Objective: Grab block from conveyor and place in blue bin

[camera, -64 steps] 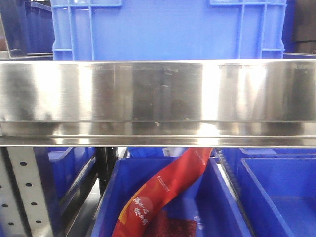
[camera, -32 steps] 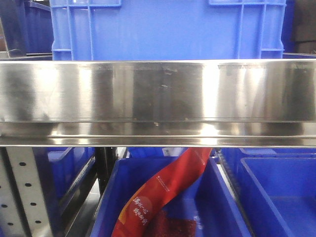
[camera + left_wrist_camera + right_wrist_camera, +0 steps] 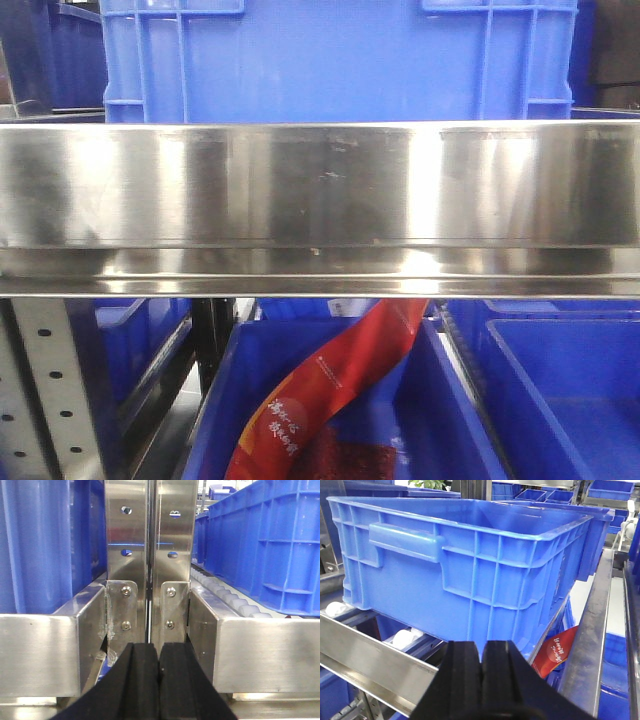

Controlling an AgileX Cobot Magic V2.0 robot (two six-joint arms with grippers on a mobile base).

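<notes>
No block shows in any view, but a roller conveyor does. A large blue bin (image 3: 340,60) stands on the upper level of a steel roller rack, and the right wrist view shows this blue bin (image 3: 470,555) from its corner. My left gripper (image 3: 159,652) is shut with nothing between its black pads, facing the rack's steel upright (image 3: 150,555). My right gripper (image 3: 481,652) is also shut and empty, just in front of and below the bin's near corner. Neither gripper touches anything.
A wide steel rail (image 3: 320,200) crosses the front view. Below it lie more blue bins (image 3: 340,420), one holding a red printed bag (image 3: 330,390). White rollers (image 3: 225,597) carry a blue crate (image 3: 270,545) to the right of the left gripper. Further bins fill the background.
</notes>
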